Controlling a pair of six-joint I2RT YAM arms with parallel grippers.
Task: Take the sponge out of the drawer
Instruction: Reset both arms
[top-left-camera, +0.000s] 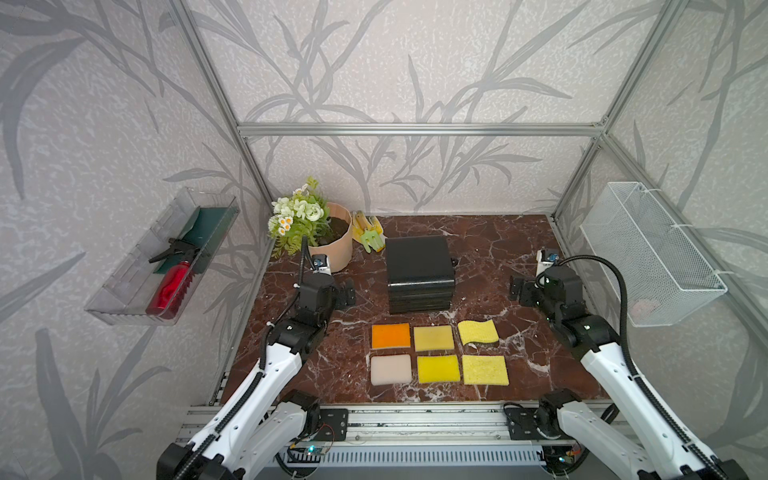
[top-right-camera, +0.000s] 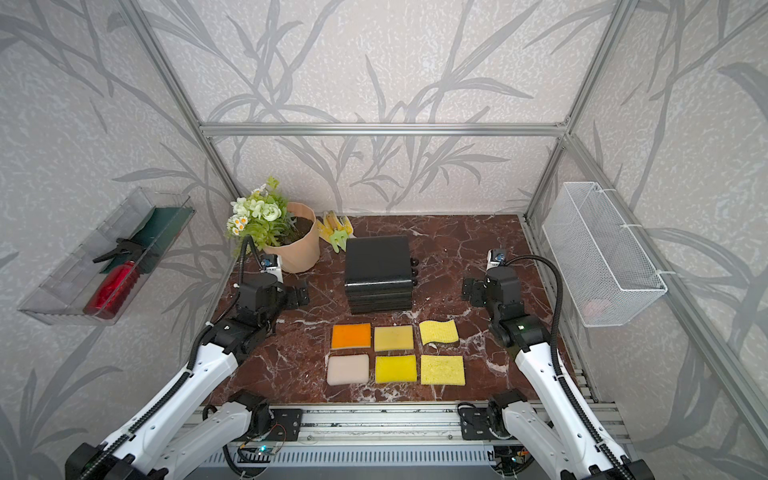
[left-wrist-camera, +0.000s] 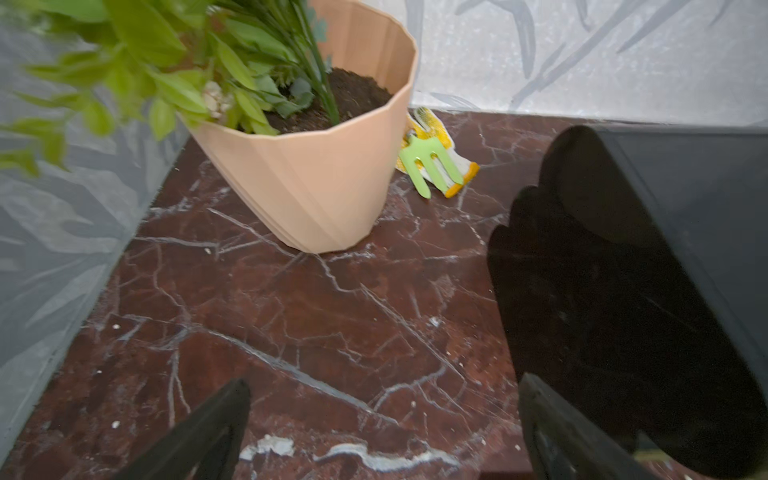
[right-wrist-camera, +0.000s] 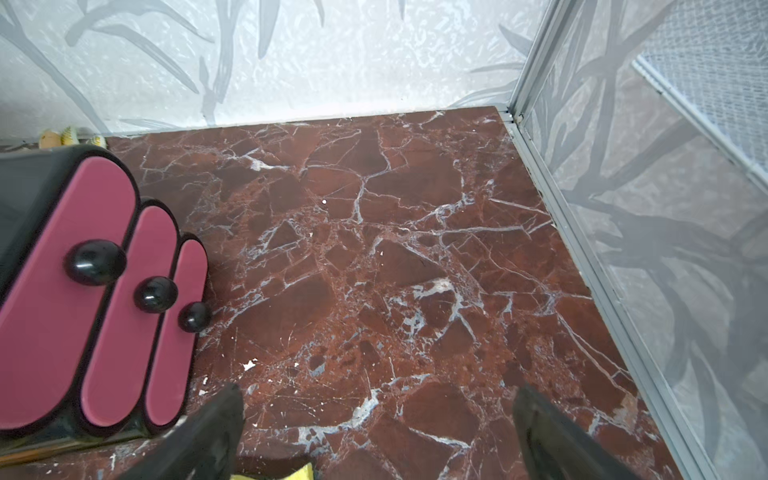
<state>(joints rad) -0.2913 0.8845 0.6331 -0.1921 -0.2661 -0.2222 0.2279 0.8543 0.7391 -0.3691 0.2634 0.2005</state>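
Left fingers (left-wrist-camera: 195, 436) and right fingers (right-wrist-camera: 552, 440) wide apart, empty. Drawers (right-wrist-camera: 54, 291) all shut, target sponge hidden inside, probably. Risk: round knobs (right-wrist-camera: 96, 262) slip, light cabinet (top-left-camera: 419, 266) slides; loose sponges (top-left-camera: 437, 337) on worktop (top-left-camera: 498, 257) invite wrong pick.

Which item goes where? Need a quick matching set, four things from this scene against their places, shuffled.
Items
1. red spray bottle
2. green hand fork
3. drawer unit
4. white mesh basket

Places
A. hung on the right wall
B. in the clear bin on the left wall
C. on the gloves beside the flower pot
D. middle of the table, drawers shut

Pairs: 1-B, 2-C, 3-D, 4-A
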